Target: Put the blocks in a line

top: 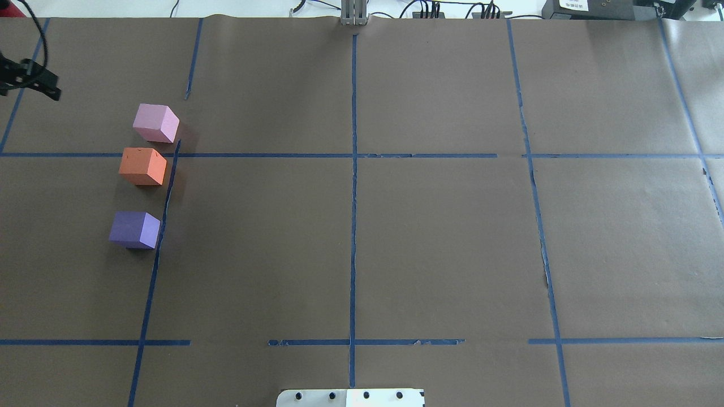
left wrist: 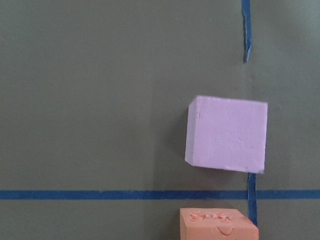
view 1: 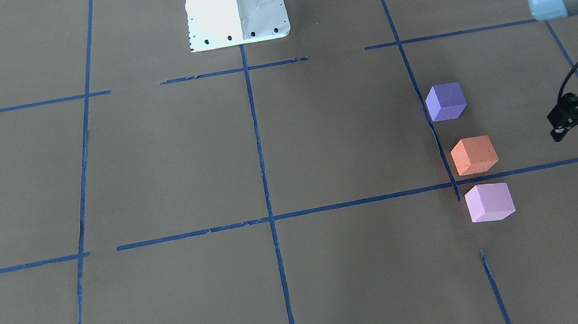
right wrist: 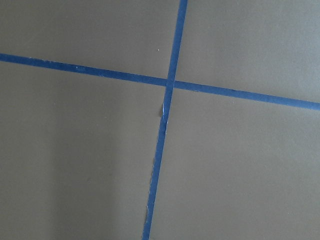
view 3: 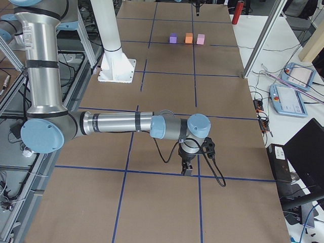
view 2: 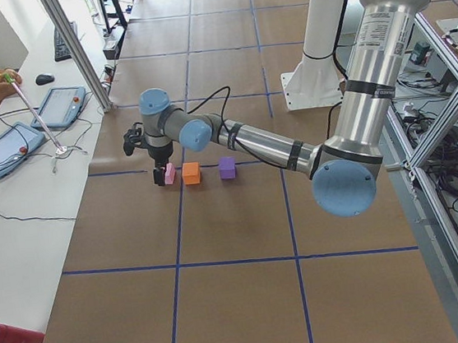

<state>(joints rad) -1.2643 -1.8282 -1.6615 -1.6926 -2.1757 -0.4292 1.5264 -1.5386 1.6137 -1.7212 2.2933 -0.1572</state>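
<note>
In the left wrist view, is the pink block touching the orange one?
No. The pink block and the orange block sit apart, with the blue tape line running through the gap between them.

No readable text, brand or number anywhere; dents atop the orange block are illegible

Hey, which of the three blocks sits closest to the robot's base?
The violet-blue block, at the row's near end; the orange block is in the middle, the pink block farthest away.
</note>
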